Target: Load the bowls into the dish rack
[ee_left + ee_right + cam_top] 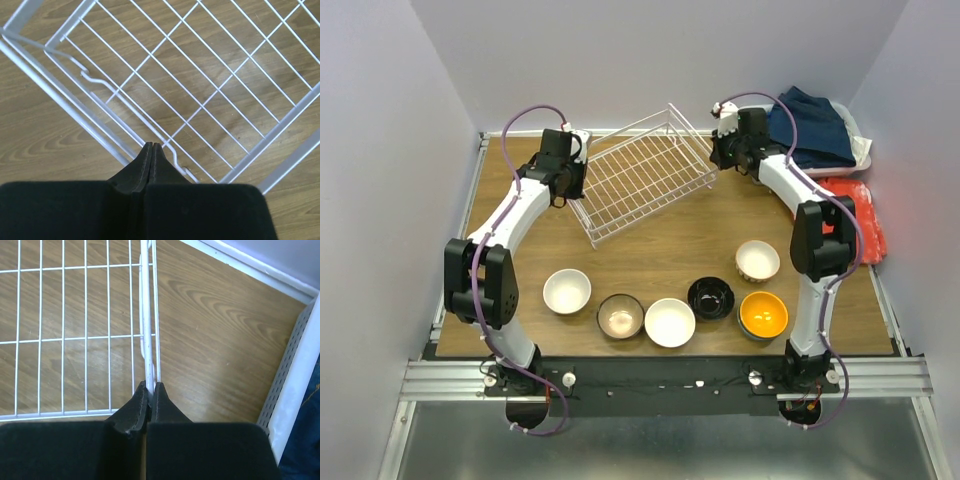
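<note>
**Operator:** How many bowls are out?

**Spotter:** You have six, all standing on the table, nearer your bases than the dish rack and well apart from it. Two are white: the left white bowl and the middle white bowl. There is one of each other kind. A dark bowl with a brownish inside sits between the two white ones. Then come a black bowl, an orange bowl at the right end of the row, and a cream bowl just behind the orange one.

**Operator:** And the rack?

**Spotter:** One rack, set askew at the far middle of the table, with one of your arms at each end. Your right gripper is clenched on a rim wire, which runs straight in between its fingers. Your left gripper has its fingers pressed together, right against the wires at the rack's corner. I cannot tell whether a wire is nipped between them.

**Operator:** Anything else?

**Spotter:** One white basket in the far right corner, with blue clothes in it. One red-orange flat piece lies just beside it.
</note>
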You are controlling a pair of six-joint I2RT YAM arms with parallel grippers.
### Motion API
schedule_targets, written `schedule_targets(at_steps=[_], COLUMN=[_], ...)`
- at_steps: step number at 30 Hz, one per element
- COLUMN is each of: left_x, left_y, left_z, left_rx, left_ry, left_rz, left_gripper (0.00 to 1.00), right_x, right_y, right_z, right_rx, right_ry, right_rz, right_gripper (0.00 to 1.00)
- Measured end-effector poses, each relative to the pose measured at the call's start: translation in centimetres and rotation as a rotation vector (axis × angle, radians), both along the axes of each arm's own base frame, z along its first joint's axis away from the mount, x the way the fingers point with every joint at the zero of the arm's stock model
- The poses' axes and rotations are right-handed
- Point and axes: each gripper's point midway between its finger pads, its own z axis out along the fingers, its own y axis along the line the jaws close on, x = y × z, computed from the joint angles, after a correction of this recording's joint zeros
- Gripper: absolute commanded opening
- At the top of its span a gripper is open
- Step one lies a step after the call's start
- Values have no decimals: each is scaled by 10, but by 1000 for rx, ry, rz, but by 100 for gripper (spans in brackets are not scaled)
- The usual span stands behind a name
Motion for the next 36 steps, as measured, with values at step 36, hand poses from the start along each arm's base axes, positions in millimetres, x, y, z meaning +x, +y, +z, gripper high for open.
schedule_targets(at_steps=[36], left_x=[2], left_y=[37], left_z=[98], left_rx=[68], left_ry=[-252], left_rz=[145], left_gripper=[0], right_x=[-59], right_y=[-56], right_z=[-3], right_rx=[59], right_ry=[79], right_rz=[-410], right_gripper=[1])
